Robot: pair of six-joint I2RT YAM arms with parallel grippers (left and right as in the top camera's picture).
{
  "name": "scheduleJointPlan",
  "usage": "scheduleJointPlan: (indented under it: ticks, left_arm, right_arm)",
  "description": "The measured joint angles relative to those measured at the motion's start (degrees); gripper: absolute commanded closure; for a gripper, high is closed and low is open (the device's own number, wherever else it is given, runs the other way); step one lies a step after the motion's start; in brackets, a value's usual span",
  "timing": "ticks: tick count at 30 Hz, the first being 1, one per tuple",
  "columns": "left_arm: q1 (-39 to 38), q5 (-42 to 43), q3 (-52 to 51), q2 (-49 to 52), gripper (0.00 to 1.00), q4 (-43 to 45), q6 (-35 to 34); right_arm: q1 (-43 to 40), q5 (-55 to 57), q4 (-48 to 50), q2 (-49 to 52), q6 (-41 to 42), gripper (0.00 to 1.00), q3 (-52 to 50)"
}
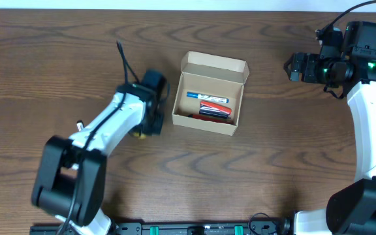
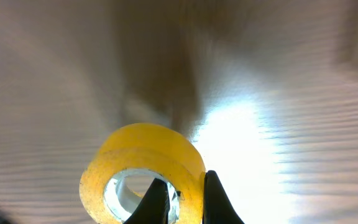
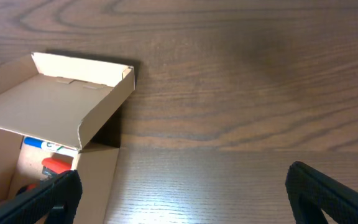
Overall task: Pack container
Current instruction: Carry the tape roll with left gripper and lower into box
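The container [image 1: 204, 124], a tan cardboard box, stands open at mid-table with its flap lid raised at the back. Inside lie a blue-and-white marker [image 1: 207, 98] and a red marker [image 1: 214, 109]. My left gripper [image 1: 150, 123] is just left of the box, low over the table. In the left wrist view it [image 2: 185, 180] is shut on the wall of a yellow tape roll [image 2: 142, 165], one finger inside the hole and one outside. My right gripper [image 1: 292, 67] is open and empty, right of the box. The right wrist view [image 3: 182, 180] shows the container [image 3: 61, 106] at the left.
Dark wood table [image 1: 273, 163] all round. A black cable [image 1: 124, 62] rises from the left arm. The right arm's white links run along the right edge.
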Motion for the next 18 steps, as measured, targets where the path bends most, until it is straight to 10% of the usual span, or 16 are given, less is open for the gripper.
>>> scheduleJointPlan:
  ticks: [8, 18]
  left_arm:
    - [0.0, -0.44, 14.8, -10.78, 0.94, 0.11, 5.05]
    - [-7.87, 7.1, 18.25, -10.99, 0.94, -1.4, 27.93]
  right_arm:
    - [0.0, 0.0, -0.09, 0.0, -0.7, 0.03, 0.0]
    - [0.0, 0.0, -0.09, 0.0, -1.07, 0.03, 0.0]
